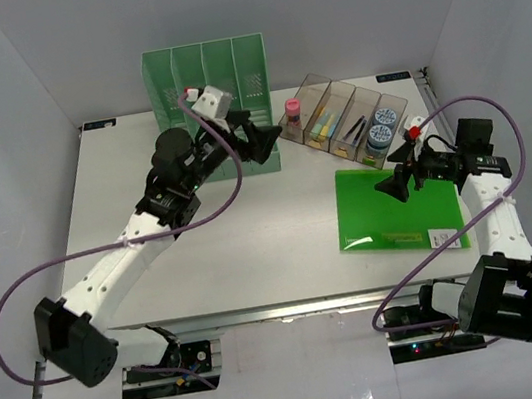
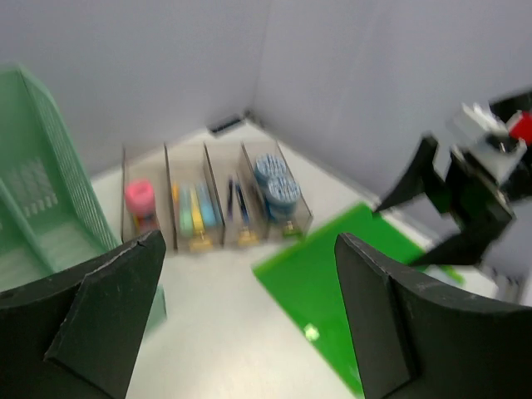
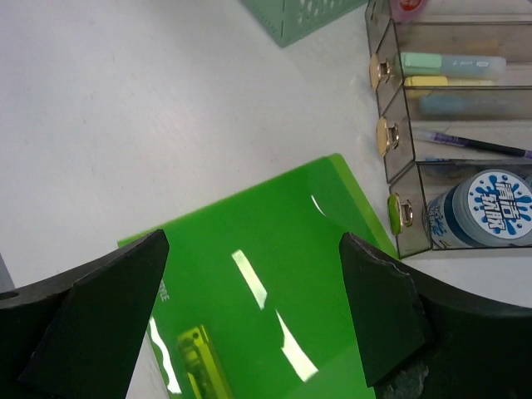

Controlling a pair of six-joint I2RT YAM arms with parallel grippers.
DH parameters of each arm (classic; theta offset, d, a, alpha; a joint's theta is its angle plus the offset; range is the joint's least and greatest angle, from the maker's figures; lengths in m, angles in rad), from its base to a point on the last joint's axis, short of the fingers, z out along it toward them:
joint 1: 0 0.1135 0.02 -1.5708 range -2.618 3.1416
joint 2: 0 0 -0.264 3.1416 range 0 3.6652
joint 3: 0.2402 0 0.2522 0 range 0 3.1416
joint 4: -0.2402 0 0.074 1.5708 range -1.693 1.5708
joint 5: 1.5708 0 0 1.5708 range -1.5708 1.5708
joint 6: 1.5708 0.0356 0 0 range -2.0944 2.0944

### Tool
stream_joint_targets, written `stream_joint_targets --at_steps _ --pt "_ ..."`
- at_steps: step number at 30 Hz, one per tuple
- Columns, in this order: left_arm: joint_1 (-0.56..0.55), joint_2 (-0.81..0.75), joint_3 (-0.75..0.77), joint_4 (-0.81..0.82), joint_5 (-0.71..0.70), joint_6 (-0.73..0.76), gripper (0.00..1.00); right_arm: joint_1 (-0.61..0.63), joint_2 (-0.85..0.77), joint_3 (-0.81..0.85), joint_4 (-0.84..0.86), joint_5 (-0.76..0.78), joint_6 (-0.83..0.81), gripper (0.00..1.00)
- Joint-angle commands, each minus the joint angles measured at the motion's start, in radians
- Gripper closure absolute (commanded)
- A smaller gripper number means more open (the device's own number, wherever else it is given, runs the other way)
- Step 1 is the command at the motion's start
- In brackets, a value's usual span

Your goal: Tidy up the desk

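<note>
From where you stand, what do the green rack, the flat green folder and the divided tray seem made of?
Green rack: likely moulded plastic, matte, with perforated grid walls.
Green folder: thin glossy plastic, judging by bright light streaks across it.
Divided tray: smoky clear plastic, probably acrylic; contents show through its walls.

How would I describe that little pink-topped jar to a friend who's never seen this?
Find the tall green file rack at the back of the white desk. Right of it lies a clear four-slot tray; the jar stands in the slot nearest the rack. It is the only pink thing there: the other slots hold pastel markers, dark pens and blue-and-white tubs.
</note>
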Motion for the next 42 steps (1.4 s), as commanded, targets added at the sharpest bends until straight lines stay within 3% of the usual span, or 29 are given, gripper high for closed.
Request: stream_joint_targets --at_steps 1,4,9,13,20,30,36,42 --pt "0.024 -0.288 -0.277 -0.238 0.073 -0.089 0.05 0.055 -0.027 0.05 -0.404 0.234 -0.45 0.1" --pt "0.029 -0.433 -0.42 -0.289 0.017 -0.089 0.03 0.15 -0.091 -0.038 -0.375 0.381 -0.471 0.1" --pt "0.034 -0.667 -0.586 -0.318 -0.063 -0.113 0.02 0.456 -0.266 -0.222 -0.22 0.695 -0.339 0.1" --pt "0.036 -0.75 -0.637 -0.351 -0.119 -0.117 0.02 0.601 -0.315 -0.317 -0.155 0.808 -0.246 0.1" --pt "0.035 -0.821 -0.643 -0.382 -0.195 -0.11 0.02 0.711 -0.22 -0.421 -0.033 1.007 -0.183 0.1" --pt "0.037 -0.808 -0.635 -0.39 -0.17 -0.092 0.02 0.888 -0.139 -0.547 0.204 1.312 -0.118 0.07" --pt "0.035 -0.806 -0.643 -0.366 -0.125 -0.093 0.02 0.908 -0.133 -0.578 0.193 1.297 -0.106 0.23" --pt "0.037 -0.801 -0.656 -0.34 -0.067 -0.103 0.02 0.911 -0.063 -0.552 0.101 1.207 -0.087 0.57"
